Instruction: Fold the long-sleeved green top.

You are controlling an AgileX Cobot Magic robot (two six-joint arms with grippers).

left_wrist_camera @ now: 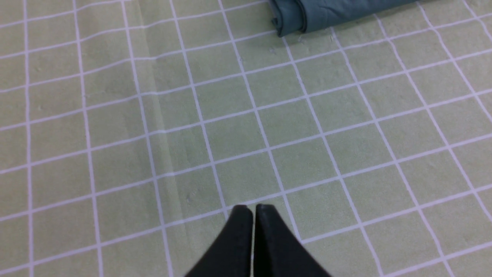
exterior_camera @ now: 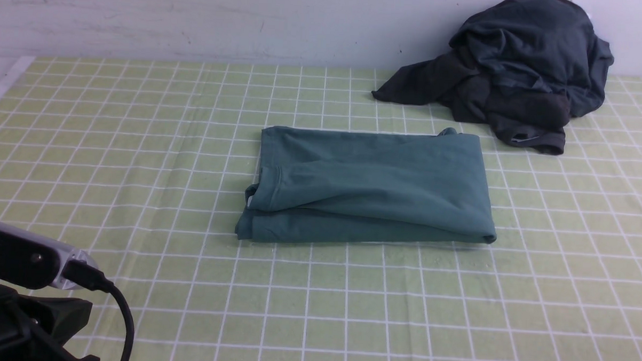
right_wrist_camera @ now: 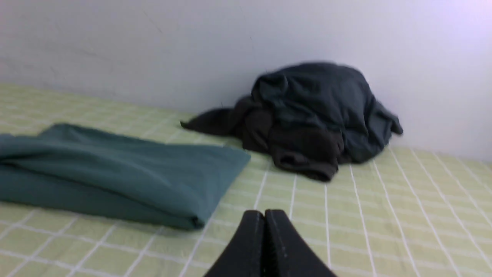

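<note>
Black fingertips pressed together mark the left gripper (left_wrist_camera: pixel 251 209), empty and held low over the checked tablecloth (exterior_camera: pixel 139 195), near the green long-sleeved top (exterior_camera: pixel 369 185) but clear of its corner. The right gripper (right_wrist_camera: pixel 264 213) is likewise closed on nothing, well away from the top. Between them the top lies flat as a tidy folded rectangle. It looks like soft, light cotton that would sag; I'd pinch it at the doubled corners. Beyond it, against the wall (exterior_camera: pixel 198 16), slumps a heap of dark charcoal garments (exterior_camera: pixel 517 70).
</note>
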